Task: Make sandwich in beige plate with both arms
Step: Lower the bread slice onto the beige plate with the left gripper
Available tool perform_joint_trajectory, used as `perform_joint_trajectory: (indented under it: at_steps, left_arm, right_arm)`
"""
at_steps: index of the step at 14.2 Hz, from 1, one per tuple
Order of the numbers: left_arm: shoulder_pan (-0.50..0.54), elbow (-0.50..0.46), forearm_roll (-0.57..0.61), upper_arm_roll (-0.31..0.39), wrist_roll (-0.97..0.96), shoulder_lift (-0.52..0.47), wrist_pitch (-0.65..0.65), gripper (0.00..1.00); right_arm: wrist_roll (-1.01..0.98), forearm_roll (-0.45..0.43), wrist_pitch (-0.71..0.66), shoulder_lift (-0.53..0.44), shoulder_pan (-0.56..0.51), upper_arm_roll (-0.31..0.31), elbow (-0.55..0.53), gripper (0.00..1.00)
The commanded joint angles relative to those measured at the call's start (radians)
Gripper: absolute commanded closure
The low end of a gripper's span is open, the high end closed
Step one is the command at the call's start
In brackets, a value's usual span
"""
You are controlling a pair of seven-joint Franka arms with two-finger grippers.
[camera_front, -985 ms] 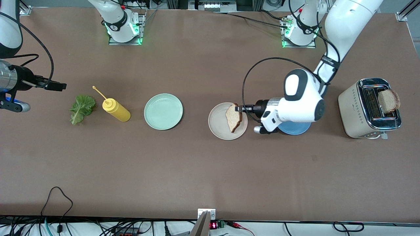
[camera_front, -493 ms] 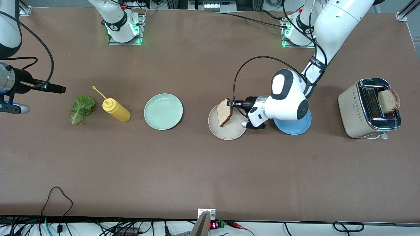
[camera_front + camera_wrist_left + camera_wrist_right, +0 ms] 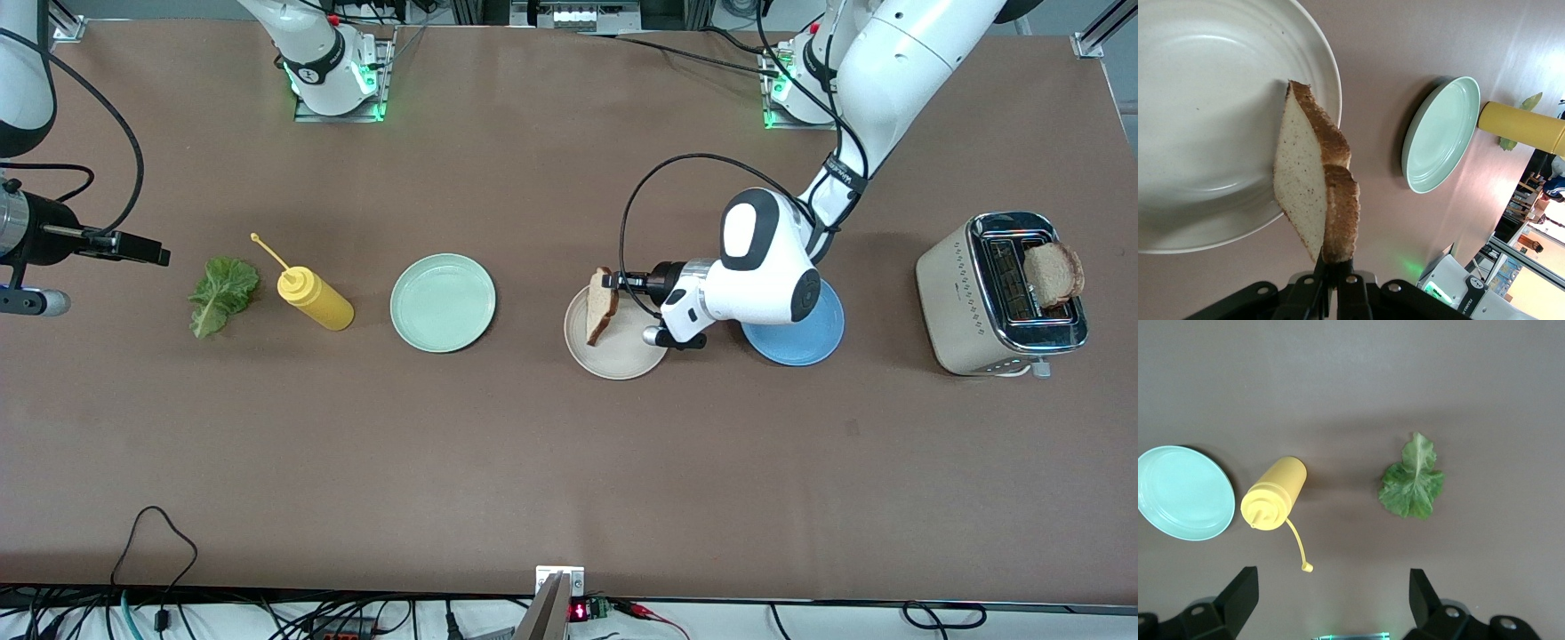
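Front view: left gripper (image 3: 612, 283) pinches the first slice (image 3: 601, 306) over the beige plate (image 3: 617, 357); lettuce (image 3: 219, 294) and toaster slice (image 3: 1053, 272) remain; right gripper (image 3: 147, 252), open, waits.

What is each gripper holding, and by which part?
Left gripper pinches a light-brown toasted bread slice by its crust edge, over the round beige plate. Right gripper is open, holding nothing.
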Motion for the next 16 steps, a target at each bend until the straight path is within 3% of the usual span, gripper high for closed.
perform_joint_trajectory:
  at_steps: [1,16]
  left_arm:
    - [-0.013,0.011,-0.027,0.013,0.048,0.014,0.007,1.00]
    - [0.001,0.065,-0.035,0.049,0.065,0.025,-0.005,1.00]
  right_arm:
    - [-0.015,0.017,0.028,0.000,0.002,-0.001,0.001,0.00]
    - [-0.018,0.022,0.016,0.002,-0.007,-0.002,0.003,0.00]
